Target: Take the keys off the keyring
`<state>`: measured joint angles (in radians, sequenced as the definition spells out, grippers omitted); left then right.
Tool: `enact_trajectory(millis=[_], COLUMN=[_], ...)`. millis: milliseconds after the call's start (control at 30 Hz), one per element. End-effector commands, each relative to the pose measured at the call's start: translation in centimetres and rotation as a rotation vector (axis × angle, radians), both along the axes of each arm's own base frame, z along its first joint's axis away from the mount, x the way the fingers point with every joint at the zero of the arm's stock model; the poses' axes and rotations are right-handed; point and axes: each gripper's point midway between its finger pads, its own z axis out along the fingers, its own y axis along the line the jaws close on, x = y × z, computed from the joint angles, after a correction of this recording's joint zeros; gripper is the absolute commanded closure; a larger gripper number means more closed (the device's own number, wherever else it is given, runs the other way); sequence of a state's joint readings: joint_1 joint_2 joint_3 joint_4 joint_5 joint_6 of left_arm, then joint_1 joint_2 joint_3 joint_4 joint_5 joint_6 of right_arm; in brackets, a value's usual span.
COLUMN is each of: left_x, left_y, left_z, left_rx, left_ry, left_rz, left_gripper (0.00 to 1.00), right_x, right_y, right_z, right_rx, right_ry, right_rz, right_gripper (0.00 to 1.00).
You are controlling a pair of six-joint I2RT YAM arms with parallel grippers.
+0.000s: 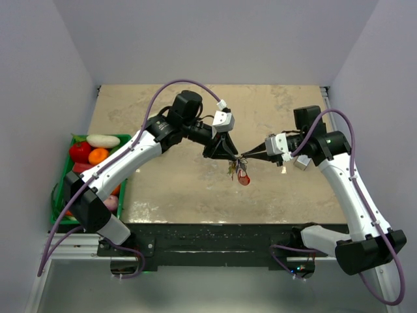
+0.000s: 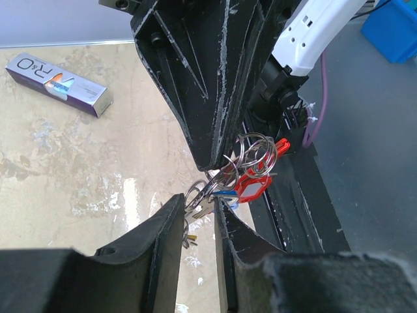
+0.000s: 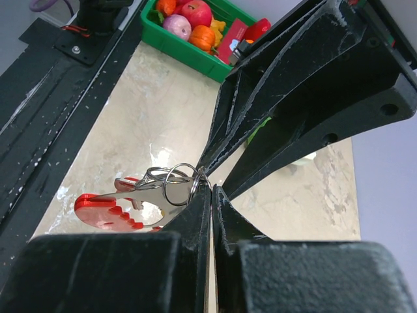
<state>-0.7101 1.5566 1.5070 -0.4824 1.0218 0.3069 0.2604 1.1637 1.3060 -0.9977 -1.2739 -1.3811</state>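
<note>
Separation is being set up above the table (image 1: 169, 189), with the right gripper (image 3: 210, 189) pinching the keyring (image 3: 174, 176) tight at its tips and the left gripper (image 2: 199, 207) standing slightly apart around the keys (image 3: 130, 186), which probably need clamping and sliding off next.

Green bin (image 1: 121, 137) at table's (image 1: 287, 107) left edge, w/ produce: white veg (image 1: 103, 140) on top, red one (image 1: 80, 152) & orange (image 1: 98, 155) just below. Purple-white box (image 2: 57, 83) lies flat on tabletop (lettering partly readable). Blue obj (image 2: 394, 29) off table, unclear what.
</note>
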Motion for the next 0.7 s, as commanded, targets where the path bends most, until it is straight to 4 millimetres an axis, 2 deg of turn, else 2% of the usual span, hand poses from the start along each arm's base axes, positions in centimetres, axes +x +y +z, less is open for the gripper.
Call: enact_trajectory(millis=[0,267,433,667], left_x=[-0.4,-0.5,-0.6,-0.7], left_y=[-0.2,-0.3,-0.3,-0.4], left_z=[2.8,1.7,2.0,2.4], left_rx=[-0.061,-0.05,-0.057,-0.064], left_ry=[-0.051,-0.023,-0.023,-0.02], left_rz=[-0.015,-0.023,-0.026,-0.029], left_gripper=[0.69,0.73,0.75,0.89], right_x=[-0.1,0.1,0.4,0.6], right_y=[0.0,0.0,0.0,0.0], right_z=[1.3,1.4,1.2,1.1], right_rx=[0.042,0.043,0.039,0.036], right_ry=[-0.07,-0.055,-0.052,-0.049], right_rz=[0.015,0.002,-0.005,-0.016], right_gripper=[1.0,1.0,1.0,1.0])
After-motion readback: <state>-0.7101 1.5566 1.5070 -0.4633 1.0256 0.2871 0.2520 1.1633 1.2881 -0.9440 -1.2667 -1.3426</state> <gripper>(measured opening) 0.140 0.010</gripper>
